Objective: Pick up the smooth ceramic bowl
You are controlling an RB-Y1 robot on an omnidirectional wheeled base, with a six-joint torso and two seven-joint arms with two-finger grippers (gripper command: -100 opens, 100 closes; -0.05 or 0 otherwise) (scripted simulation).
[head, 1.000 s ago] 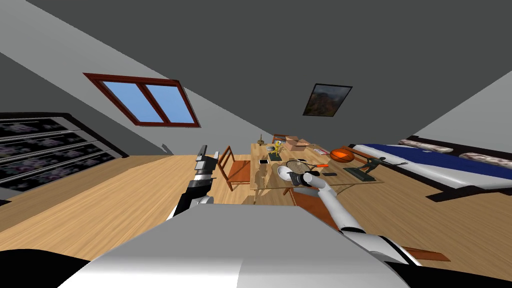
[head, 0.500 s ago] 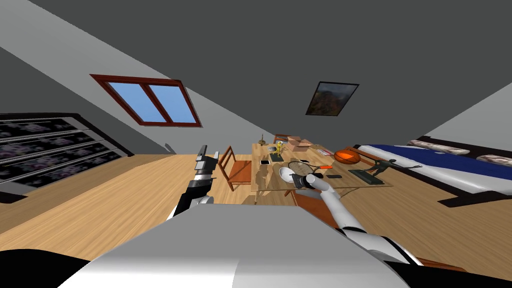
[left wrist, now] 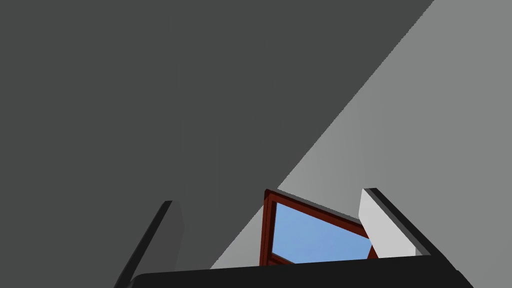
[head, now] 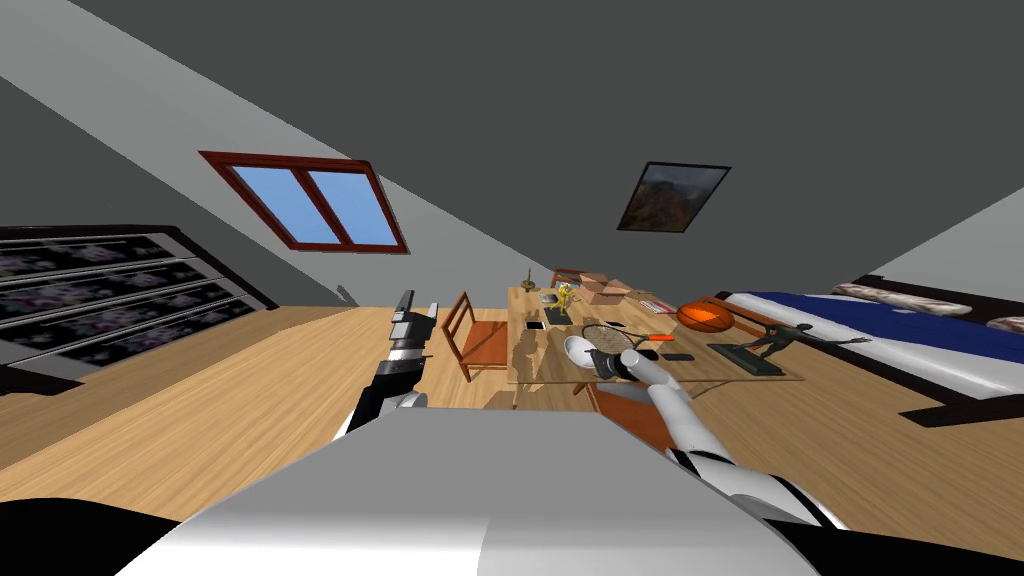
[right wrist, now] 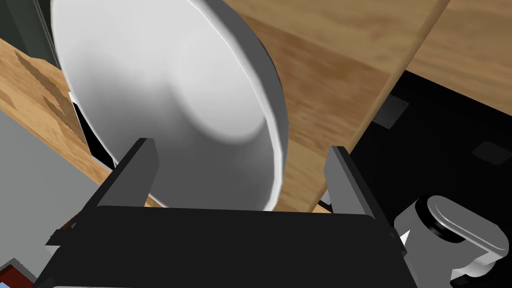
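Note:
A smooth white bowl [head: 578, 349] sits at the near edge of the wooden table [head: 522, 372]. In the right wrist view the bowl [right wrist: 165, 95] is large and close. Its near rim lies between the two fingers of my right gripper [right wrist: 240, 152], which is open around it. One finger is over the bowl's inside and the other [right wrist: 345, 172] is outside the rim, over the table edge. In the head view my right gripper [head: 603, 361] is right at the bowl. My left gripper [head: 413, 318] is raised to the left of the table, open and empty.
A wooden chair [head: 475, 338] stands at the table's left side. On the table lie a racket [head: 608, 335], a basketball [head: 705, 317], a dark statue [head: 772, 345], boxes [head: 600, 290] and flat dark items. A blue bed [head: 900, 335] lies to the right and dark shelves [head: 100, 300] to the left.
The whole head view has drifted slightly, so my head or torso has turned a little. The right gripper stays open at the bowl's rim. The left arm has not moved.

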